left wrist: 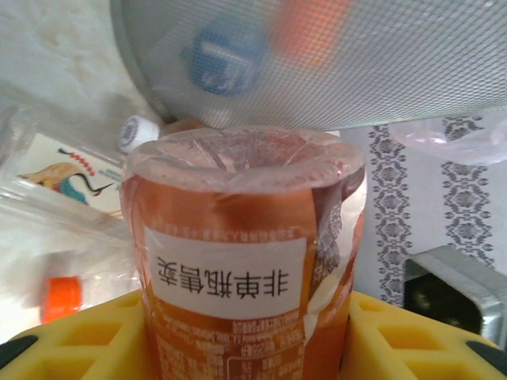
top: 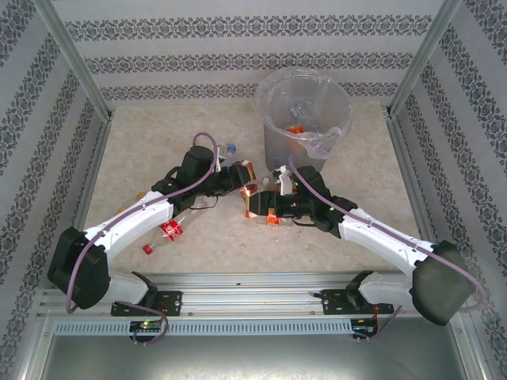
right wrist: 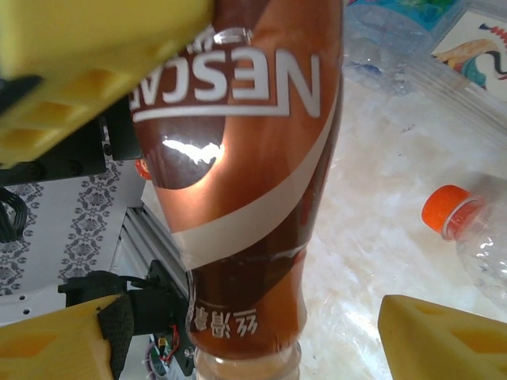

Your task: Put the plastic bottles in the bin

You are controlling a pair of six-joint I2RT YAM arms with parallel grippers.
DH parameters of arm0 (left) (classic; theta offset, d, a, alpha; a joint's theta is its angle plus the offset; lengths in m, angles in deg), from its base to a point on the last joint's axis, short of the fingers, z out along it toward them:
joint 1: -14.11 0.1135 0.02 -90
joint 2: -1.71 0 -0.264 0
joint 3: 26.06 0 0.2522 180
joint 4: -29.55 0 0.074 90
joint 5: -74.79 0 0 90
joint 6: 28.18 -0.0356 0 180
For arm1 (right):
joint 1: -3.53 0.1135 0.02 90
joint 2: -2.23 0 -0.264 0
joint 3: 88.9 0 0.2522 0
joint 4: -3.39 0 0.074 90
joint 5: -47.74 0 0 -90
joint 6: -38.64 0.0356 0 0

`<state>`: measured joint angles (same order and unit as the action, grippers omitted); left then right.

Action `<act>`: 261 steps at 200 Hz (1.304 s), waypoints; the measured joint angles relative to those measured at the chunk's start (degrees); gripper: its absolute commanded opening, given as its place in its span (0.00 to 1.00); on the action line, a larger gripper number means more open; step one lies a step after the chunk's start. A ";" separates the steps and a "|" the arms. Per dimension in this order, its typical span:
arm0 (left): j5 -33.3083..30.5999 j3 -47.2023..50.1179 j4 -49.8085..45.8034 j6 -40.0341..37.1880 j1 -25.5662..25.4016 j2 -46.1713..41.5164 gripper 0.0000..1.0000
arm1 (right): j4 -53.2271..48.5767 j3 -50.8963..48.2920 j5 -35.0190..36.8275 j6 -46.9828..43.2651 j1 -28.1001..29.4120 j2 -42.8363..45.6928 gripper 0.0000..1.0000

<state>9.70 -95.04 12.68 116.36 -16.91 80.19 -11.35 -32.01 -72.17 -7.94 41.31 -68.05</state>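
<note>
The brown bottle point(right wrist: 238, 158) is in the middle of the table point(top: 238, 249), near the bin point(top: 279, 141), and I think it is lifted up. It looks empty, so it should be light. Its skin is smooth and slippery, and it may squash if pinched hard. The fat middle is best to hold. The left gripper point(left wrist: 245, 340) is clamped on its bottom end. The right gripper point(right wrist: 249, 340) has its fingers apart around the neck.
</note>
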 measured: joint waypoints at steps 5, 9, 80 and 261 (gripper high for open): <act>0.20 0.15 0.70 0.24 -0.02 0.00 0.52 | 0.22 0.04 0.00 0.00 0.00 -0.15 0.75; 0.33 0.28 1.20 0.44 -0.02 0.00 0.51 | 0.35 0.09 0.00 -0.07 0.00 -0.24 0.73; 1.64 1.31 6.25 2.40 -0.04 0.24 0.58 | 0.79 0.26 0.02 0.07 -0.02 -0.50 0.43; 8.37 5.01 20.24 -6.21 -0.09 -12.00 1.00 | -30.60 31.74 3.21 -18.58 -15.15 3.78 0.35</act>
<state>18.07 -90.04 32.91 110.16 -17.00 68.19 -41.95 -0.27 -68.96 -26.52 26.16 -64.26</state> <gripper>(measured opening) 0.999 0.370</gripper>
